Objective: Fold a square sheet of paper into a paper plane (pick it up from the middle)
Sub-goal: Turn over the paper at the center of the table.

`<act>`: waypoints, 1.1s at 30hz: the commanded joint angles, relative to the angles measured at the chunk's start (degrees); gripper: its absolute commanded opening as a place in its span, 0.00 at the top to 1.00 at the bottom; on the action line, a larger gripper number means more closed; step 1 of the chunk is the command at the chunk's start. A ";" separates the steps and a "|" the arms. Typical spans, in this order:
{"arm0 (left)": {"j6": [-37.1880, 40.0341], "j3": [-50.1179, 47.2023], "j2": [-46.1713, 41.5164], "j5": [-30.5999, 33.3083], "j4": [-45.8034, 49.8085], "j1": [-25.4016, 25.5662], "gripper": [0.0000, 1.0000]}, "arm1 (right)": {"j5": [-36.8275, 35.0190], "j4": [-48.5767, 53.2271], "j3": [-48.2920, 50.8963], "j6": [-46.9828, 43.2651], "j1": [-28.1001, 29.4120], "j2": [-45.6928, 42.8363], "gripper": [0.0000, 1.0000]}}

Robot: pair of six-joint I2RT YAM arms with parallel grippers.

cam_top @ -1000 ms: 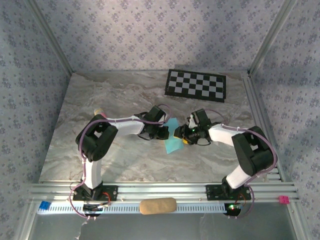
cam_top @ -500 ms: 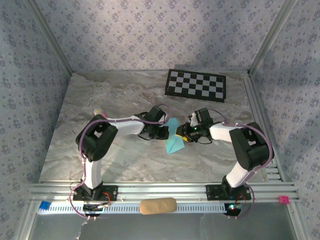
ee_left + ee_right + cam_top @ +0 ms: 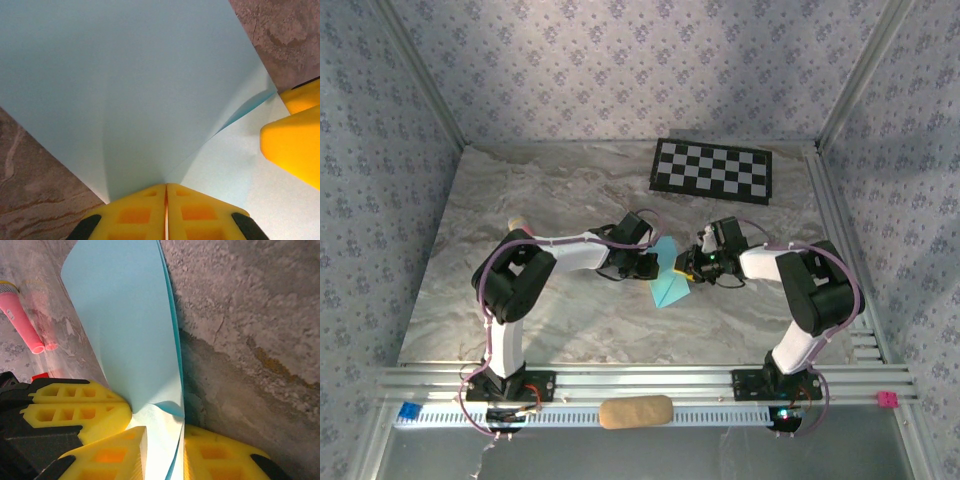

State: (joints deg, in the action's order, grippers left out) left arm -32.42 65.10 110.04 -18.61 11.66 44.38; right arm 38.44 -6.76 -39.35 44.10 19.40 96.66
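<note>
Nearest, on the metal rail at the front edge, a tan pad [image 3: 635, 411] between the two arm bases. To either end of the rail, a small blue clip [image 3: 410, 410] and a small pink clip [image 3: 887, 399].

Further in, on the grey marbled table [image 3: 520, 310], both arms bent inward and meeting at mid-table over the paper [image 3: 669, 287]. Paper light blue, folded to a pointed shape, narrow end toward the front, lying on the table between the two grippers.

Left gripper [image 3: 647, 266] on the paper's left side: yellow jaws pressed together, their tips pressing down on the sheet, the paper fanning away from the tips in a shallow crease.

Right gripper [image 3: 688, 268] on the paper's right side, just beside the left one: yellow jaws narrowly apart, a folded edge of the paper standing in the gap, not visibly squeezed.

Beyond the paper in the right wrist view, a pink microphone [image 3: 22, 320] lying flat on the table, apart from the sheet.

Farthest, a black-and-white checkerboard [image 3: 712, 170] flat at the back right of the table, near the patterned wall.
</note>
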 commanded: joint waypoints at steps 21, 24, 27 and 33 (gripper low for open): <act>-2.42 -3.88 -10.02 2.31 -4.04 -0.09 0.70 | 1.76 -1.57 1.12 -1.53 -1.29 -0.75 0.98; -3.64 -5.92 -15.37 7.58 -3.96 -0.55 0.65 | -0.18 1.56 0.55 -3.25 -1.23 -3.06 0.99; -5.10 -8.59 -20.94 13.48 -2.92 -1.33 0.60 | -3.03 6.47 -0.64 -6.26 -1.12 -5.81 0.99; -7.54 -15.09 -32.09 20.92 -3.04 -3.55 0.51 | -12.15 17.52 -4.25 -13.25 0.31 -11.02 1.00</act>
State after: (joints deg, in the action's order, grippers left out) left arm -38.30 52.38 81.49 -3.40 8.38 41.78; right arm 32.10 2.81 -40.97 36.27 18.83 88.27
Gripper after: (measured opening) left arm 0.485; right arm 0.052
